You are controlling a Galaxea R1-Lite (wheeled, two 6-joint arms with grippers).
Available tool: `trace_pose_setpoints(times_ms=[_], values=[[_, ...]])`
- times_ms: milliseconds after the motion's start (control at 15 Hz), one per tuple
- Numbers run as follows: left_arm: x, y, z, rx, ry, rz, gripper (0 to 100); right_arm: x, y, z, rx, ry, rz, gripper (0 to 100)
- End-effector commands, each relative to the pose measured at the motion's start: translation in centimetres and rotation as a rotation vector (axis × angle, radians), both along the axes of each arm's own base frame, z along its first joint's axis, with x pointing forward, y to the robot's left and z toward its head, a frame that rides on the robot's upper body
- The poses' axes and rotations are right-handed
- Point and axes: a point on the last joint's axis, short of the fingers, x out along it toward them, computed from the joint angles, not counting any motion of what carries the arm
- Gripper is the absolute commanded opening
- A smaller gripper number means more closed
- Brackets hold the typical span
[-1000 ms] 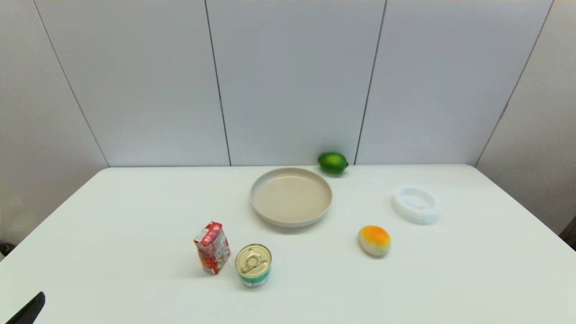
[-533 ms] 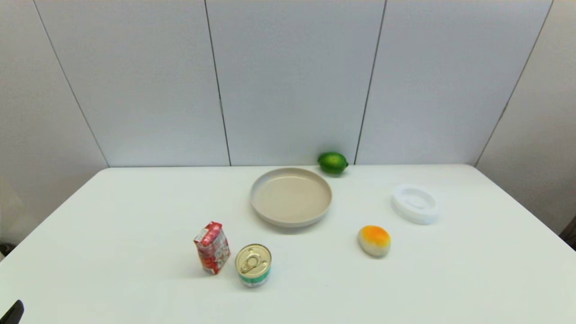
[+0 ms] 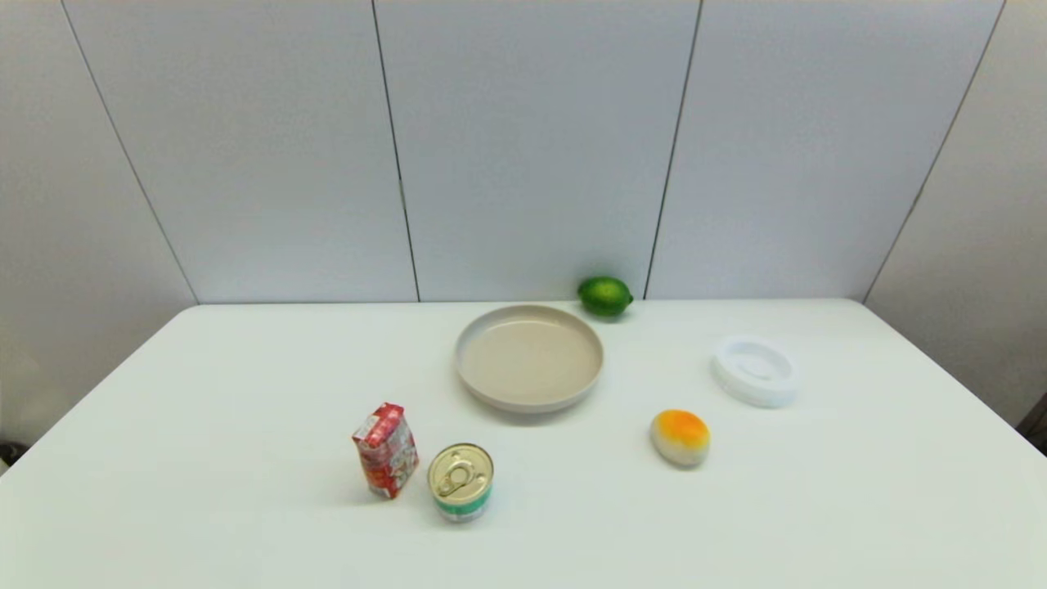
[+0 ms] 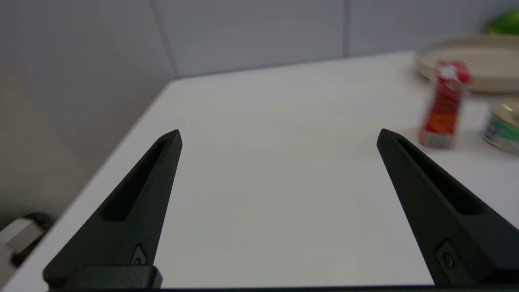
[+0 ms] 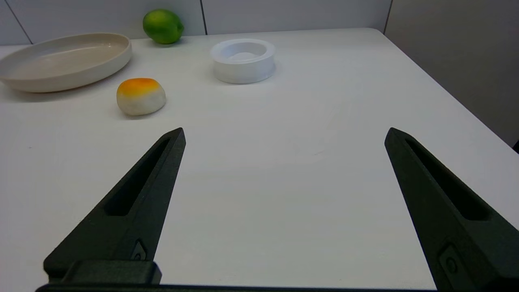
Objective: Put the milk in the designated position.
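Left gripper [image 4: 279,136] apparently withdrew.

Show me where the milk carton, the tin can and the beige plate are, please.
milk carton [image 3: 385,451]: head view, red front face.
tin can [image 3: 460,473]: head view, gold lid.
beige plate [image 3: 491,397]: head view, near rim.

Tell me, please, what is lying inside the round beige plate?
Nothing: the round beige plate shows only its bare inside. The green lime sits behind it, on the table.
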Motion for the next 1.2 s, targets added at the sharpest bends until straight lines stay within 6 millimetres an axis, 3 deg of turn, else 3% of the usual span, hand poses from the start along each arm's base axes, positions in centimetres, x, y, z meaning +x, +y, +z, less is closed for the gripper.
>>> trace_pose_setpoints(times_ms=[67,333,1200], values=[[0.05,-0.16,-1.25,0.006,0.086,-0.07,100,0.01,0.0,0.0,0.001,0.002,0.0,100],[0.05,-0.02,-1.23,-0.204,0.085,-0.016,100,0.01,0.0,0.0,0.001,0.002,0.0,100],[0.05,-0.03,-1.23,-0.199,0.085,-0.019,100,0.01,0.0,-0.03,0.001,0.0,0.0,100]])
